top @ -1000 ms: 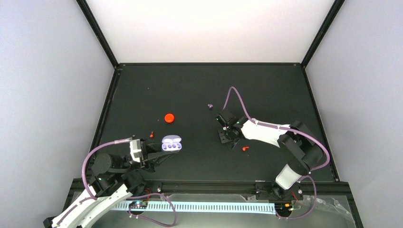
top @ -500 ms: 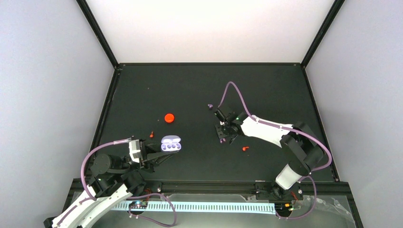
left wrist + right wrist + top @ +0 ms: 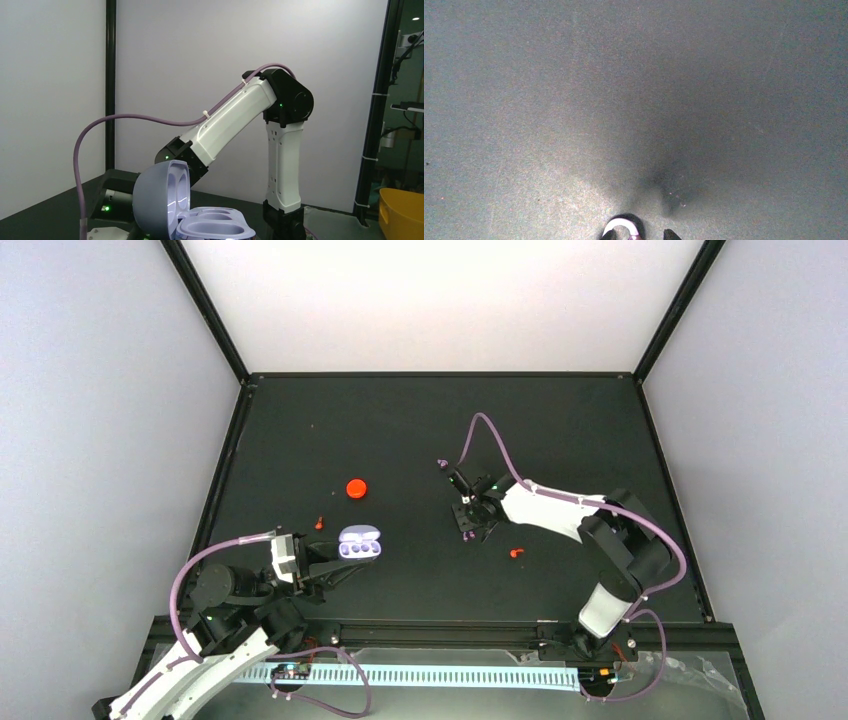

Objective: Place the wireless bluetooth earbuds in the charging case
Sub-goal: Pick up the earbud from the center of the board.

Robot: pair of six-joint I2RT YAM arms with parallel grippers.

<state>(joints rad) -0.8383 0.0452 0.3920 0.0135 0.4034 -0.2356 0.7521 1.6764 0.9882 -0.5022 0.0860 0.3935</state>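
Observation:
The charging case [image 3: 360,543] is pale lavender, lid open, held at the tips of my left gripper [image 3: 352,556] near the table's front left. In the left wrist view the case [image 3: 215,227] shows its two empty wells and raised lid. One earbud [image 3: 466,537] lies on the black table under my right gripper [image 3: 468,526]. In the right wrist view this earbud [image 3: 623,230] sits at the bottom edge between the fingertips [image 3: 670,234], against the left one, with a gap to the right one. A second earbud [image 3: 442,464] lies farther back.
A round red cap [image 3: 355,488] lies left of centre. Small red bits lie near the case [image 3: 318,524] and right of the right gripper [image 3: 515,553]. The black table's frame [image 3: 440,374] borders the far edge.
My right arm has moved left and slightly toward the far side, bringing its gripper over the earbud. The left arm and the case have not moved.

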